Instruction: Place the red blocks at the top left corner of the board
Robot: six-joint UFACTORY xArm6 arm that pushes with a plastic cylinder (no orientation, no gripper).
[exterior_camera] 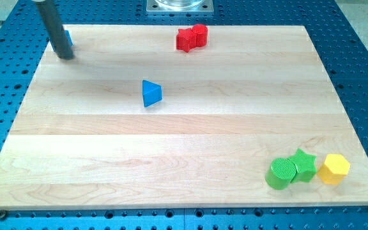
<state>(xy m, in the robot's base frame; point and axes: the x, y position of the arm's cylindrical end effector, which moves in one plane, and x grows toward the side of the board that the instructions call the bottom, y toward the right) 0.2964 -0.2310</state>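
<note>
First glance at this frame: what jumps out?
Two red blocks touching each other at the board's top edge, near the middle, not at the top left corner. My tip sits at the top left, partly hiding a blue block behind the rod. A blue triangular block lies alone near the centre, and a green cylinder, green star and yellow block cluster at bottom right.

- A single camera looks down at a slant from beyond the near edge of the wooden board (190, 134), facing its far edge.
- Near enough to fill the frame with the board; the blue perforated bench (356, 57) shows around it, the board's far edge narrower than its near edge.
</note>
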